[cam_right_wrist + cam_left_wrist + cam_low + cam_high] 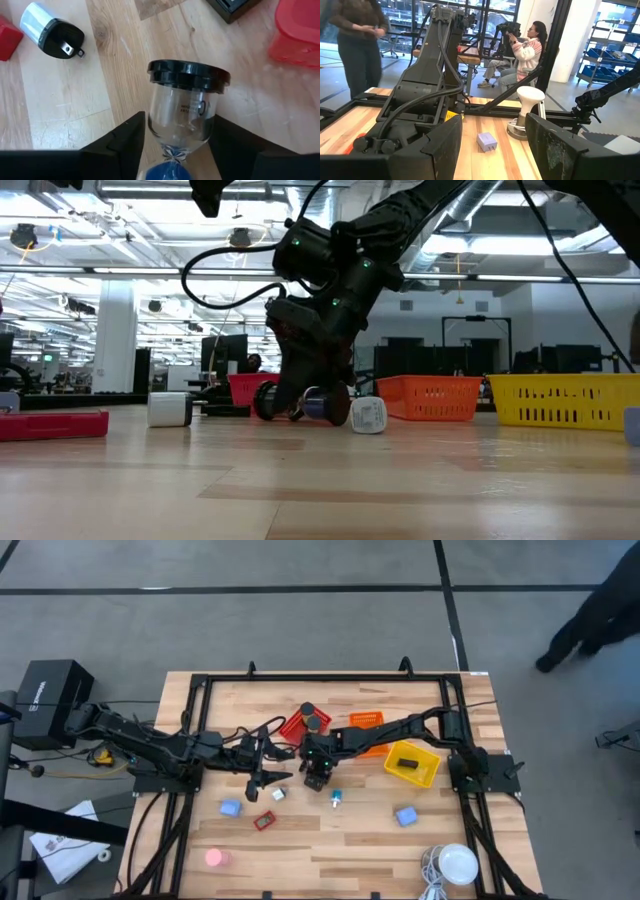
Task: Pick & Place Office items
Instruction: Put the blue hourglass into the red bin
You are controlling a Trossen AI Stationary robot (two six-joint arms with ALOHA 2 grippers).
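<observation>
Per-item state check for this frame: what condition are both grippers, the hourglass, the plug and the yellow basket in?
Left gripper: open, empty.
Right gripper: around the hourglass; whether it grips is unclear.
Hourglass: tipped, down at the table.
Plug: lying on its side, free.
Yellow basket: holds a black item.

Even overhead light fills the high view, and the table [330,840] shows only soft, short shadows under the arms. In the low view the ceiling lights of the room behind glare bright, so the arm reads as a dark silhouette and the near tabletop is blurred with a pale sheen. The right wrist view is bright, with the hourglass [186,107] sharp and the dark fingers at the frame's edge soft.
</observation>
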